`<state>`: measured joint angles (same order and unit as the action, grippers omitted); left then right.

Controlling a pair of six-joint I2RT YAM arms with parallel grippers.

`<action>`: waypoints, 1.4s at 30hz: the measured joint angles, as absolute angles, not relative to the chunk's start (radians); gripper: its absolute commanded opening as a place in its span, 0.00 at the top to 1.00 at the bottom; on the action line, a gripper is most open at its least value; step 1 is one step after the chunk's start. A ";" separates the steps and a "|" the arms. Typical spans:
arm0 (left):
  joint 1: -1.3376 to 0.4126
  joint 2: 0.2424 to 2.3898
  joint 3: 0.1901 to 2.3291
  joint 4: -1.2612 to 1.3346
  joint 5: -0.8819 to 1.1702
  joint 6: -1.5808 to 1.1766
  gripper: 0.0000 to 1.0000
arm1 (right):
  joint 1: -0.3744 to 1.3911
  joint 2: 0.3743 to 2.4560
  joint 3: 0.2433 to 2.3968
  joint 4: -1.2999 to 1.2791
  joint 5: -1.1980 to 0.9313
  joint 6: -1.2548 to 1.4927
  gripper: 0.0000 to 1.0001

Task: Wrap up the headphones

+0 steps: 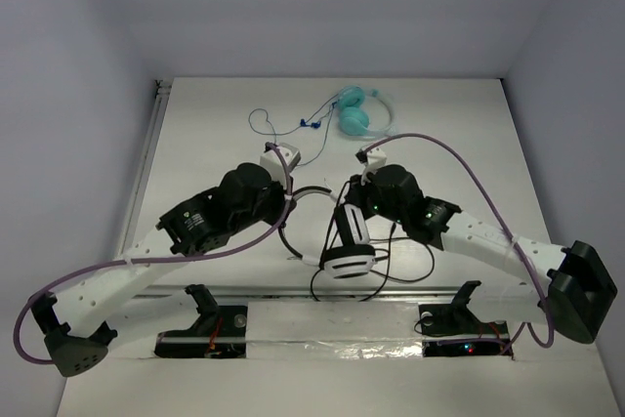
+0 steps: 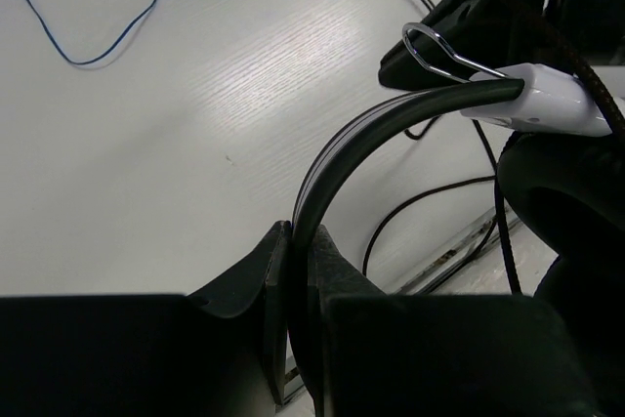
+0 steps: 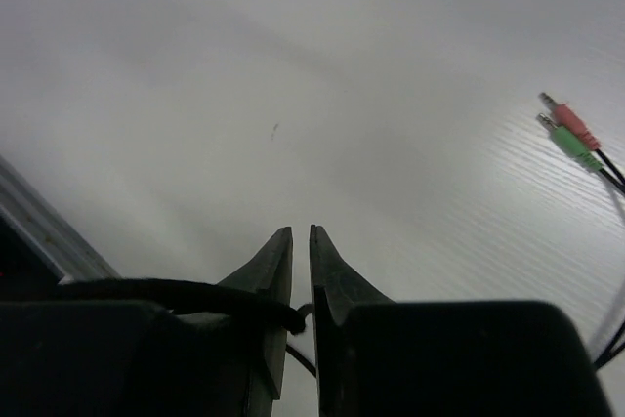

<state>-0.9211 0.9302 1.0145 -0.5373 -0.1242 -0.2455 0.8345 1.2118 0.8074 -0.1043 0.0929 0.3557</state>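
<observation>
Spot: headphones (image 1: 348, 261) are held up off the table (image 1: 205, 134), pretty much between the two arms, white earcup toward the near edge.
Headband (image 2: 356, 139): black arc with a pale stripe, curving up out of the left claw.
Left gripper (image 2: 298, 236): clamped tight on the headband, both fingers against it.
Cable (image 3: 195, 290): thin and dark, crosses one right finger and dips into the slot between the two.
Right gripper (image 3: 301, 236): fingers pinched nearly together, looks like it's gripping the cable, tips over bare table.
Plugs (image 3: 571, 132): pink and green, side by side on the table, apart from both claws.
Farther back: teal headphones (image 1: 363, 112) with a thin blue cable (image 1: 278, 126), well apart.
</observation>
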 measured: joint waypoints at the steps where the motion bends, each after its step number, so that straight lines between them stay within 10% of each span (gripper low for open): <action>1: -0.921 0.930 1.024 -0.538 -0.125 -0.247 1.00 | 0.826 1.202 0.778 -0.068 0.065 0.366 0.81; 24: -0.916 0.961 1.319 -0.496 -0.192 -0.351 1.00 | 0.741 1.280 0.505 0.663 -0.360 0.553 0.56; 42: -0.665 1.122 1.356 -0.380 -0.385 -0.408 1.00 | 0.985 1.361 0.381 0.796 -0.323 0.729 0.69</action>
<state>-0.6651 1.1225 1.3563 -0.3801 -0.3847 -0.4084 0.9852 1.3605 0.3813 0.7959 -0.3225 0.7288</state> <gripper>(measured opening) 0.047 0.311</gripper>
